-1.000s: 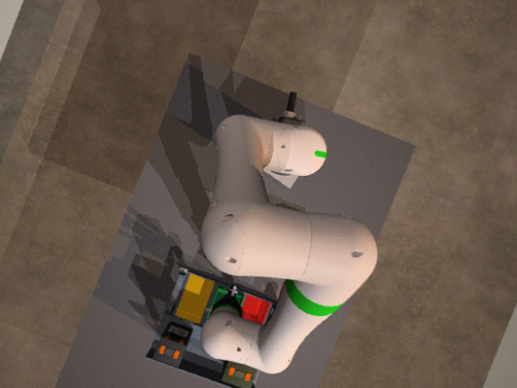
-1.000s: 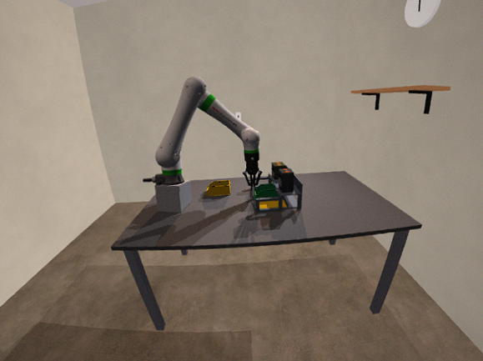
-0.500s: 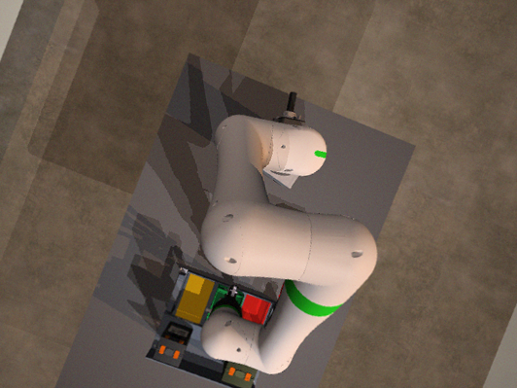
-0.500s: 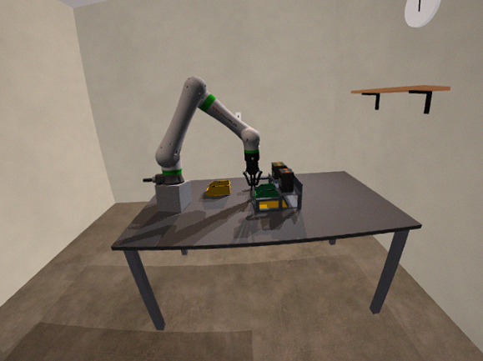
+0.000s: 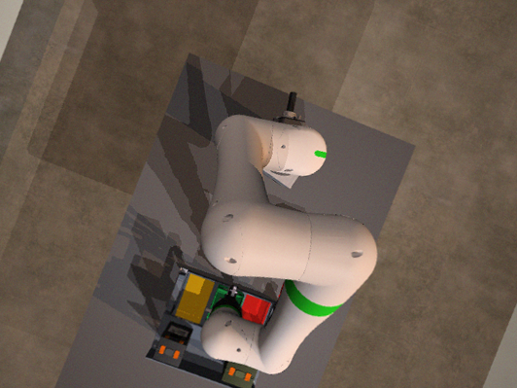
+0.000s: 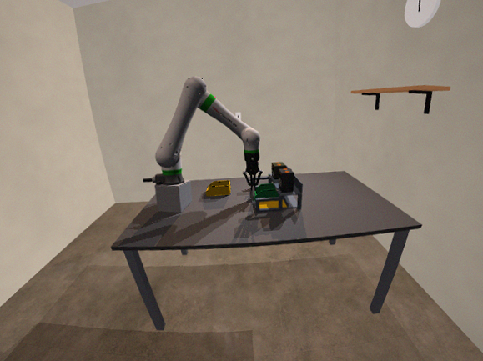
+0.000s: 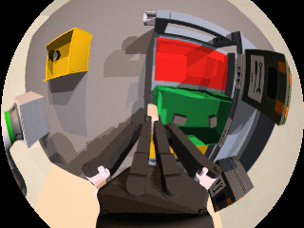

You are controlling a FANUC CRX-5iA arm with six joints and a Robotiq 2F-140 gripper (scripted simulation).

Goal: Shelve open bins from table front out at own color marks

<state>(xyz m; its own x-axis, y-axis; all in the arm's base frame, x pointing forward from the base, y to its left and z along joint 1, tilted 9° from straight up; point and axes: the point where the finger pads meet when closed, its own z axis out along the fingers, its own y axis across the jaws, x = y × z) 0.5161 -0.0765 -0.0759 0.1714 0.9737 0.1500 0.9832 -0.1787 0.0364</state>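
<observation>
The green bin (image 5: 220, 293) (image 6: 265, 190) (image 7: 182, 104) sits in the shelf, two grey parts in it. A bright green strip shows beside it on the yellow mark's side. Whether the bin stands fully level is hard to tell. The yellow bin (image 6: 219, 190) (image 7: 81, 53) stands on the table in front of the shelf, a dark part in it. The yellow mark (image 5: 190, 308) (image 6: 269, 204) is bare. My gripper (image 6: 252, 188) (image 7: 151, 110) is shut and empty, pointing down at the green bin's front end by the shelf's front edge. Contact with the bin cannot be told.
The red mark (image 5: 256, 309) (image 7: 185, 62) lies on the green bin's other side. Two dark toolboxes (image 5: 171, 350) (image 5: 239, 375) (image 6: 286, 181) (image 6: 278, 167) (image 7: 268, 85) (image 7: 230, 182) stand above the shelf's rear. The grey robot base block (image 6: 173, 197) (image 7: 33, 116) is beyond the yellow bin.
</observation>
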